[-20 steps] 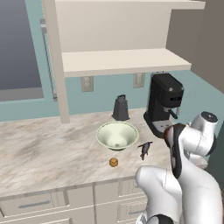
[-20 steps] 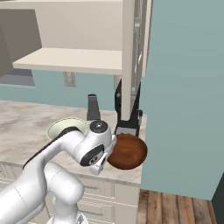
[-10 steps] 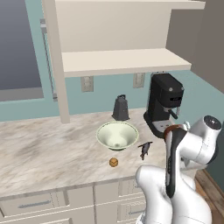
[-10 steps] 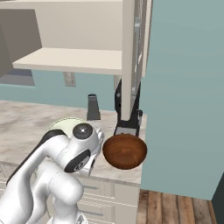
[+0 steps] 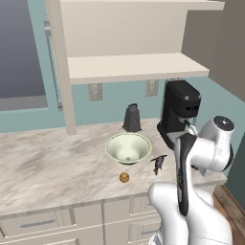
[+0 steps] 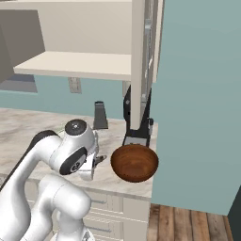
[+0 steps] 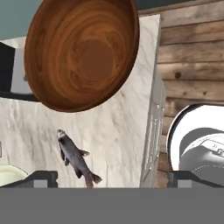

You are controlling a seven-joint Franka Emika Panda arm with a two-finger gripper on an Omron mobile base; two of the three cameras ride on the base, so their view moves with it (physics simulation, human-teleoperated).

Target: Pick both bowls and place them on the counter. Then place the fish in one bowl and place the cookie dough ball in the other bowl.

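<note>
A: Take the black coffee machine [image 5: 178, 113] as the marker. Where are the bowls?

B: The cream-white bowl [image 5: 128, 148] sits on the marbled table [image 5: 52, 167] just to the machine's left, in front of the grey grater [image 5: 131, 118]. The reddish-brown bowl [image 6: 134, 162] stands on the table in front of the machine's base, at the table's end beside the teal wall [image 6: 197, 99].

A: The fish?

B: The fish [image 5: 158, 163] lies flat on the table in front of the machine, between the two bowls and in neither. In the hand view the fish [image 7: 75, 158] lies below the reddish-brown bowl [image 7: 81, 50], apart from it.

A: And the dough ball?

B: The cookie dough ball [image 5: 124, 177] rests on the table farther forward and left of the machine, just in front of the cream-white bowl, near the fish but not touching it.

A: The jaws?

B: Spread wide with nothing between them; the gripper [image 7: 111, 177] shows its tips at the two bottom corners of the hand view, above the fish and the table edge.
</note>
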